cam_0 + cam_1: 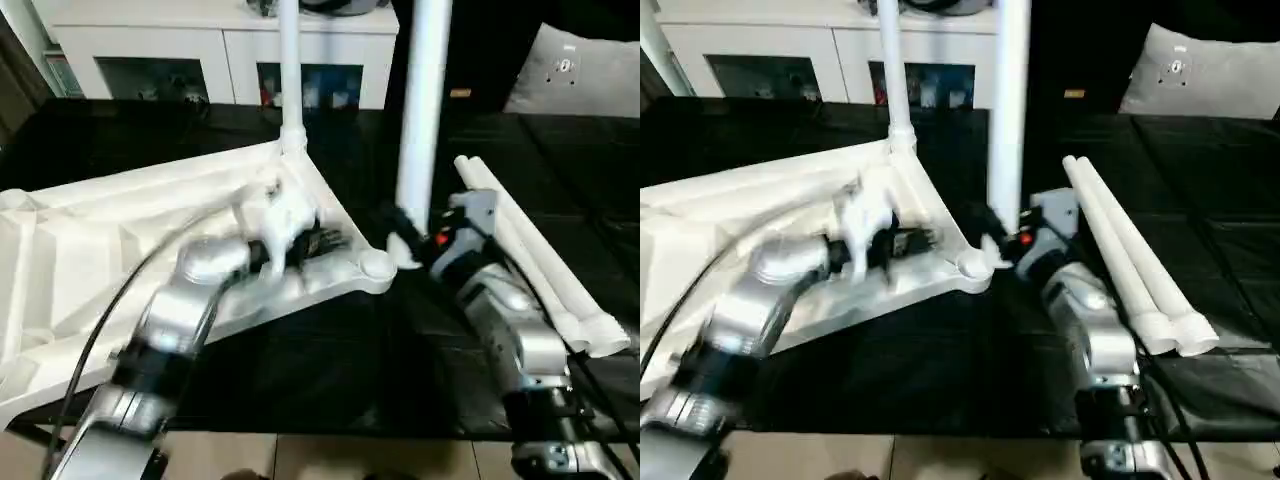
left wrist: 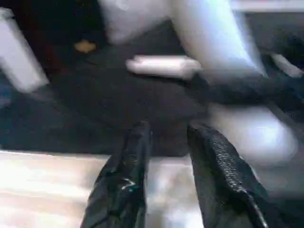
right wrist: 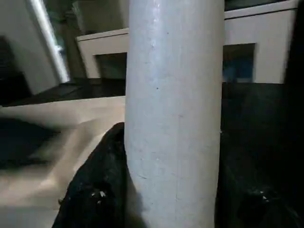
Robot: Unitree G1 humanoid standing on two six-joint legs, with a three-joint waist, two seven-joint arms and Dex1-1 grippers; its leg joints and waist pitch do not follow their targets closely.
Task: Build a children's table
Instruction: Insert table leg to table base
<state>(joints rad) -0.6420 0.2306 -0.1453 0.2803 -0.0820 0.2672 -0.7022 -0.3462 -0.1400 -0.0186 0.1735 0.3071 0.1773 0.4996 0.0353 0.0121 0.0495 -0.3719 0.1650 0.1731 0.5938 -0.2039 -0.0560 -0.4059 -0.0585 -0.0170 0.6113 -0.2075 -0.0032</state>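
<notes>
**White Plastic on Black Cloth**

The table top (image 1: 120,225) looks like smooth white plastic with a soft sheen, ribbed on its upturned underside. The leg (image 3: 173,118) between the right gripper (image 3: 173,199) fingers is the same white plastic, faintly speckled. The left gripper (image 2: 166,156) has fingers (image 2: 223,175) of black, finely textured rubbery material. Both forearms (image 1: 1095,330) are brushed silver metal. The work surface (image 1: 330,380) beneath them looks like matt black cloth.

My left gripper (image 1: 300,240) smears into blur over the tabletop (image 1: 80,240). Both upright legs, the fitted leg (image 1: 290,70) and the held leg (image 1: 420,110), run off the top edge.
</notes>
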